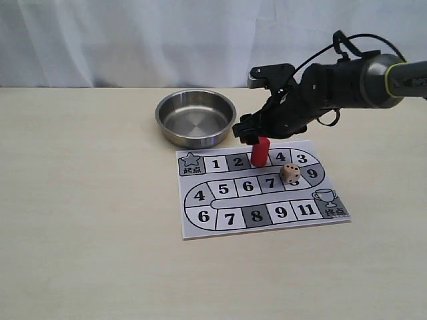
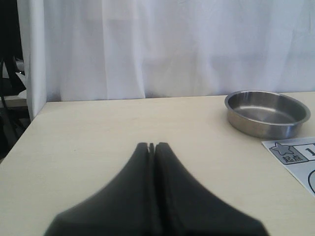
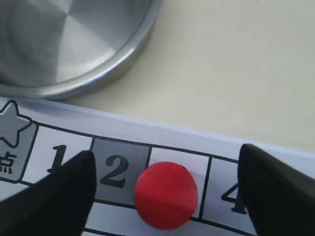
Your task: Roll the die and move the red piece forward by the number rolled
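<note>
The red piece (image 1: 259, 152) stands upright on the paper game board (image 1: 200, 228), on the white square between 2 and 4. My right gripper (image 1: 257, 133) hovers just over it, open. In the right wrist view the red piece (image 3: 166, 195) sits between the two spread fingers (image 3: 59, 191), touching neither. The beige die (image 1: 290, 174) rests on the board's second row, near the right-hand bend of the track. My left gripper (image 2: 151, 145) is shut with nothing in it, well above bare table, and does not show in the exterior view.
A steel bowl (image 1: 195, 118) stands just behind the board's upper left corner, with nothing in it. It also shows in the left wrist view as the bowl (image 2: 267, 113) and in the right wrist view as the bowl's rim (image 3: 123, 59). White curtain backs the table.
</note>
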Robot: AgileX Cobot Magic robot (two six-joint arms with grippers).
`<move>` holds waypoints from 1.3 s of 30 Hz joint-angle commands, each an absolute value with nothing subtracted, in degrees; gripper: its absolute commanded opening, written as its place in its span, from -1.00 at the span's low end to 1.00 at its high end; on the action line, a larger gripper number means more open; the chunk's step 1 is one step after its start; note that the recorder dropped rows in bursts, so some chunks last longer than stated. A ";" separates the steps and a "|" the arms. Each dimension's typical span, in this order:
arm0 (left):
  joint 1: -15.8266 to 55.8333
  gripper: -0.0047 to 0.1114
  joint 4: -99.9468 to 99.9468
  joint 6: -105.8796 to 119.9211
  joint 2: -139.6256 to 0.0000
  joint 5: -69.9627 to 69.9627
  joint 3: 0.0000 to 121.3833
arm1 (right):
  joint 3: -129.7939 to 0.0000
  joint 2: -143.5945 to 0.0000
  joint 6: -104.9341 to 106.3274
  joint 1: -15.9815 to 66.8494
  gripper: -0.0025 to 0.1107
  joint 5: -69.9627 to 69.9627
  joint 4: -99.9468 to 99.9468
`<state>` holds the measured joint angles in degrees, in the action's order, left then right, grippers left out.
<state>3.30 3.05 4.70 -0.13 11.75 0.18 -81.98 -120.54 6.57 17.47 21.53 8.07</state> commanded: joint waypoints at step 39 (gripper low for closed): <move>3.39 -0.92 3.14 4.49 0.00 11.23 0.00 | -63.04 -91.38 3.89 -1.24 -0.89 52.79 0.00</move>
